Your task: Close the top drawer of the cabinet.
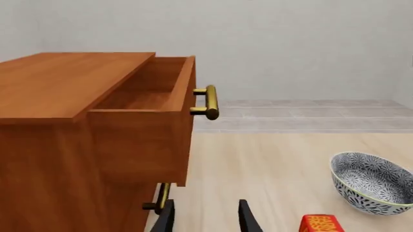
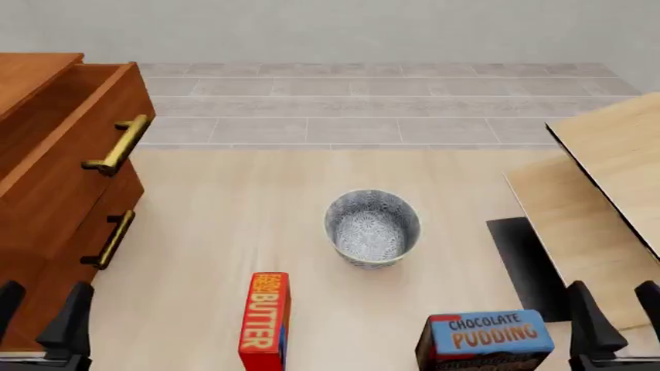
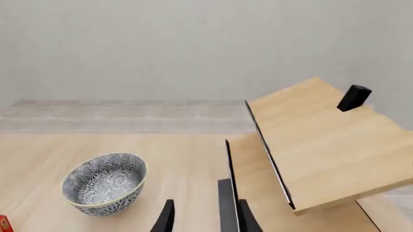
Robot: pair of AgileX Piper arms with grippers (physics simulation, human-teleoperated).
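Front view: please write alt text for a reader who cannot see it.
The cabinet stands at the left with its top drawer pulled open. A patterned bowl sits mid-table, with a butter box and a chocolate pudding box nearer the camera, and both arms' jaws open at the bottom corners.

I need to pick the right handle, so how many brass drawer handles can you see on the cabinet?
2. One is on the pulled-out top drawer, the upper handle; the second handle is on the drawer below it. A third, lower down on the cabinet, may be hidden.
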